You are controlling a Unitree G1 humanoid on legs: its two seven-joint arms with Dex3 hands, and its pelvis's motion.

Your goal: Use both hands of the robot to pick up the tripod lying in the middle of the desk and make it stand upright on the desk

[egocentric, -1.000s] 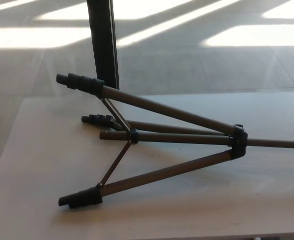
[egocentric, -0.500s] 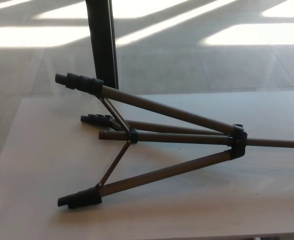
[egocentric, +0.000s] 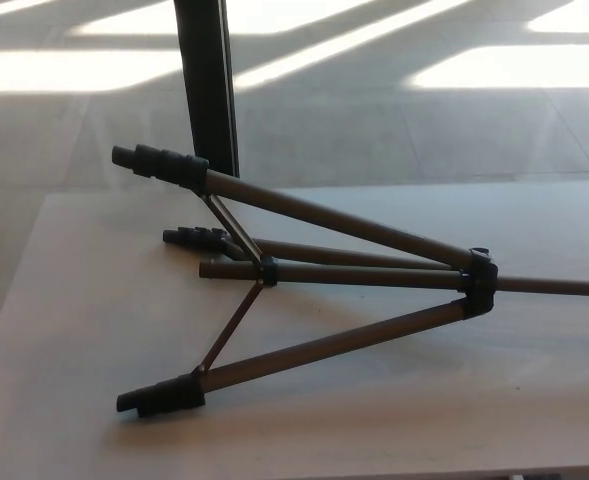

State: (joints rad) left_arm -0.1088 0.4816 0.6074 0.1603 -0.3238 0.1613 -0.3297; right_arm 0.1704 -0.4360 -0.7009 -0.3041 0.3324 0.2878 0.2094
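Tripod (egocentric: pixel 334 275) centre column: runs off the picture's right edge, so its head end is cut off.
Far leg: partly hidden behind the centre column and brace.
Counter (egocentric: pixel 84 300): cut off at the right and bottom edges.
Dark post (egocentric: pixel 206 85): top cut off by the upper edge, foot hidden behind the counter.
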